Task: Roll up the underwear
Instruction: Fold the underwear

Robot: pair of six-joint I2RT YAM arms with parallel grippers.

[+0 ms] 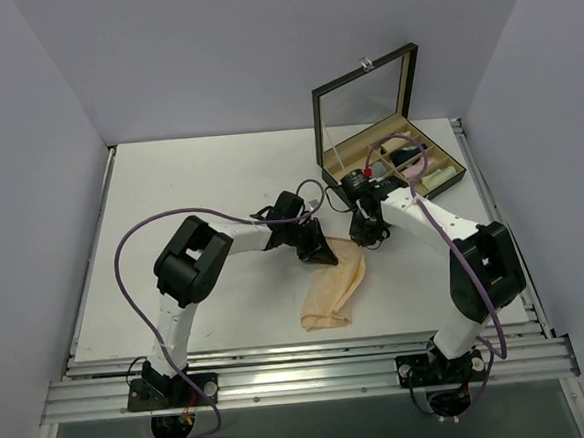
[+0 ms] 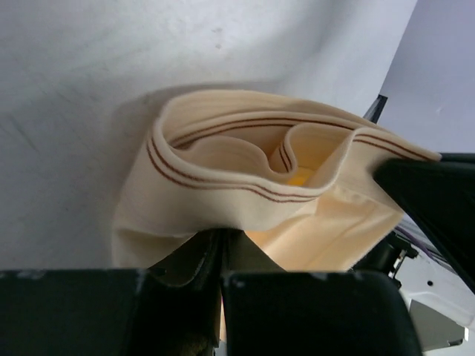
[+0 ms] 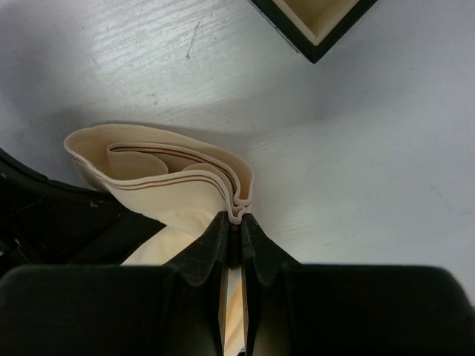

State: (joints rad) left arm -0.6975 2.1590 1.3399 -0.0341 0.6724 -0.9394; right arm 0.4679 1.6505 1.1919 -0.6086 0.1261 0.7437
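- Top external view: the left tool (image 1: 319,249) sits at the far-left corner of the underwear (image 1: 334,288). The garment lies mid-bench (image 1: 189,186), with its long axis running far to near and its near end slanted slightly left.
- The far end is gathered up between the two tools; the near end rests flat.
- Left wrist view: the left tool's fingers (image 2: 189,259) are pressed together, pinching the lower edge of the cloth. The hem, with its twin dark stripes, stands in a loose open curl.
- Right wrist view: the right tool (image 3: 236,226) is pressed together on the stacked hem layers.
- Only the top view shows the full length. Only the wrist views show the pinches and stripes.
- Far right: an open lidded box (image 1: 365,109) stands apart from the cloth.
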